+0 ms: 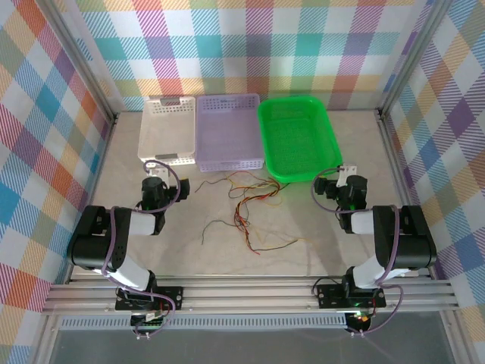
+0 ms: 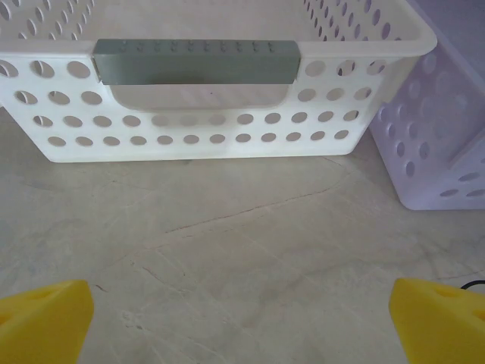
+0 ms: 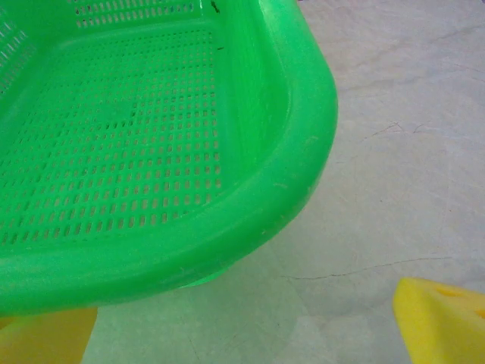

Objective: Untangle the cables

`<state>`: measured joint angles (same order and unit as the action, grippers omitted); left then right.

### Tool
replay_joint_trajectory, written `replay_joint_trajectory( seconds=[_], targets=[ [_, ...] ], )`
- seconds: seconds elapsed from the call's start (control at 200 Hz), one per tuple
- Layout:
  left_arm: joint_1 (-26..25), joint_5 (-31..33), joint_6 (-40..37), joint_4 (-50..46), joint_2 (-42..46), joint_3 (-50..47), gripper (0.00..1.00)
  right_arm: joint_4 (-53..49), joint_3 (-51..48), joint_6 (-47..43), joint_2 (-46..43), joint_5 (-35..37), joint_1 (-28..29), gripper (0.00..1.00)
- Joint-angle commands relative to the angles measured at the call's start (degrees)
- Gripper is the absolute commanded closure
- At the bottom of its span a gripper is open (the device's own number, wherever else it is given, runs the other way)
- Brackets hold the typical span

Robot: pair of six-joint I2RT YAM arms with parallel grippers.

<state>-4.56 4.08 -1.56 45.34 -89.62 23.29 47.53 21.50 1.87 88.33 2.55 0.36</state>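
Note:
The cables (image 1: 248, 205) lie in a loose tangle of thin red, yellow and black strands on the table's middle, between the two arms. My left gripper (image 1: 154, 165) is to their left, facing the white basket (image 1: 168, 127), apart from the strands. In the left wrist view this gripper (image 2: 242, 326) is open, its yellow fingertips (image 2: 44, 322) wide apart over bare table, and a black strand end (image 2: 474, 285) peeks in at the right edge. My right gripper (image 1: 339, 176) is to the tangle's right, by the green basket's (image 1: 295, 136) near corner. It (image 3: 242, 334) is open and empty.
Three baskets stand in a row at the back: white, purple (image 1: 227, 133) and green. The white basket's front wall (image 2: 227, 98) and the purple one's side (image 2: 443, 136) are close ahead of the left gripper. The green rim (image 3: 250, 205) overhangs the right gripper's left finger.

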Motion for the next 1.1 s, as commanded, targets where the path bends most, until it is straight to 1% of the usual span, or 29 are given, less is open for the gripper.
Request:
replay_joint_trajectory(
  seconds=[0.0, 0.63, 0.74, 0.835, 0.92, 1.01, 1.095],
  targets=[
    [0.78, 0.41, -0.22, 0.58, -0.07, 0.99, 0.0, 1.82, 1.18, -0.2, -0.44, 0.21, 0.16, 0.0],
    [0.72, 0.42, -0.2, 0.58, -0.06, 1.03, 0.0, 1.88, 1.2, 0.03, -1.0, 0.25, 0.12, 0.0],
    [0.71, 0.41, -0.21, 0.58, -0.03, 0.99, 0.0, -7.27, 3.12, -1.39, -7.52, -2.5, 0.2, 0.0],
    [0.78, 0.38, -0.2, 0.57, -0.02, 0.97, 0.0, -10.96, 3.22, -1.39, -13.03, -2.45, 0.47, 0.0],
    [0.76, 0.39, -0.2, 0.51, -0.02, 0.97, 0.0, -17.14, 3.49, 0.09, -18.28, -1.7, 0.61, 0.0],
    [0.78, 0.37, -0.2, 0.54, -0.02, 0.98, 0.0, -28.56, 7.54, 2.06, -22.59, -2.07, 0.69, 0.0],
    [0.78, 0.4, -0.2, 0.47, -0.02, 1.01, 0.0, -40.53, 13.75, 7.47, -24.4, -4.89, 0.65, 0.0]
  ],
)
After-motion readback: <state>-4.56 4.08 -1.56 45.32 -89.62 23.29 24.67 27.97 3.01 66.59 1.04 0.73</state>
